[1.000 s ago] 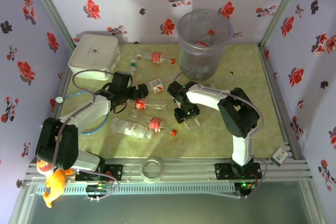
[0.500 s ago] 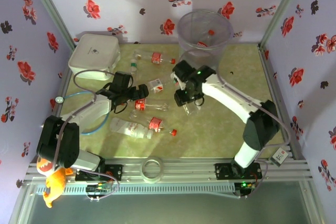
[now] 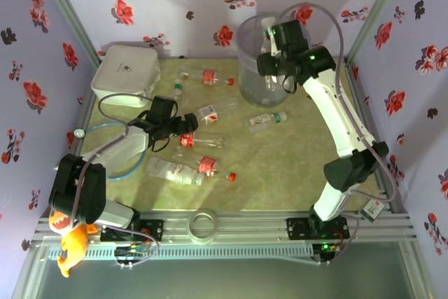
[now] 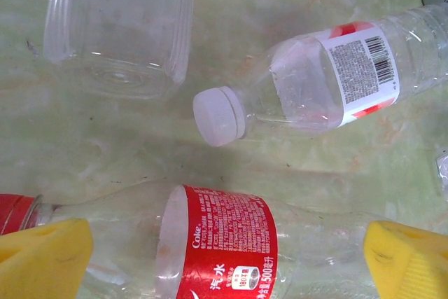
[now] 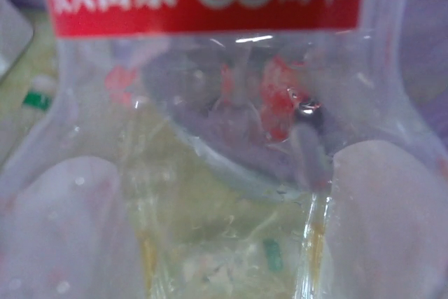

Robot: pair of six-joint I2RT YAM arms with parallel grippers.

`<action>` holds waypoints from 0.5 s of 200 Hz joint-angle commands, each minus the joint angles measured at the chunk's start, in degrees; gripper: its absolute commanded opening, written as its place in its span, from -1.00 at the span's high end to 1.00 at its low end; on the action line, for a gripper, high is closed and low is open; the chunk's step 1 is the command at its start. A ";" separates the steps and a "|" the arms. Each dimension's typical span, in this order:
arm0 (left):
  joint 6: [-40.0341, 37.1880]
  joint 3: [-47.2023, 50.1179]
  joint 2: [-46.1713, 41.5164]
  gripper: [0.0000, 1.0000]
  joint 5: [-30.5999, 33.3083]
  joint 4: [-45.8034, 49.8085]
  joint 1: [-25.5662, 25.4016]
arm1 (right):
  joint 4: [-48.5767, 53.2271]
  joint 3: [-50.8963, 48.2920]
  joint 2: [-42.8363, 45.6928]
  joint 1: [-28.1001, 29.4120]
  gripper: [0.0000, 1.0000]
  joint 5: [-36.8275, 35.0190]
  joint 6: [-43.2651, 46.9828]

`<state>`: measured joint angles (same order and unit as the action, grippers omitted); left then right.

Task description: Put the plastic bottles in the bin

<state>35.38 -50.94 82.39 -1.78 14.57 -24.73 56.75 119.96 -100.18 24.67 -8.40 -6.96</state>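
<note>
Red-labelled clear plastic sits in your right gripper (image 5: pixel 224 229): its pale fingers (image 5: pixel 63 229) press on either side of a held bottle (image 5: pixel 210 5), pinching it. From above, that right gripper (image 3: pixel 271 68) hangs over the rim of the bin (image 3: pixel 245 47), which stands at the far side of the table (image 3: pixel 315 166) against the flowered back wall.

Your left gripper (image 4: pixel 224 257) is spread wide, its yellow fingertips (image 4: pixel 42 257) apart over a Coke bottle (image 4: pixel 217 243) that lies on its side under them; I cannot tell whether they touch it. Just beyond lies a white-capped bottle (image 4: pixel 315 82), and beside that another clear bottle (image 4: pixel 119 26).

In the top view, your left gripper (image 3: pixel 175 131) is left of centre. Around it the table carries a green-capped bottle (image 3: pixel 268 120) near the bin's foot, a red-capped bottle (image 3: pixel 189 168) towards you, and a far bottle (image 3: pixel 208 77) beside the white box (image 3: pixel 126 75).
</note>
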 commanded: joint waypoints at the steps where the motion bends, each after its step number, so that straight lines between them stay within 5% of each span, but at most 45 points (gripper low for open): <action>1: -1.34 -0.22 -2.31 -0.99 -0.68 1.49 0.42 | -4.63 7.73 -3.25 -2.81 -0.13 -1.72 0.93; 55: -2.33 -0.54 -4.80 -0.99 -0.68 4.19 0.46 | -1.35 29.94 -20.73 -9.89 -0.11 2.64 -1.50; 100: -3.55 -0.59 -6.87 -0.99 -0.59 7.31 0.46 | -3.69 34.89 -29.09 -12.39 -0.10 5.99 -1.07</action>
<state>33.82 -50.94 77.58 -1.78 18.81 -24.73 53.84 152.66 -126.65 12.99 -5.30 -7.92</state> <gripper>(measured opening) 0.997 0.561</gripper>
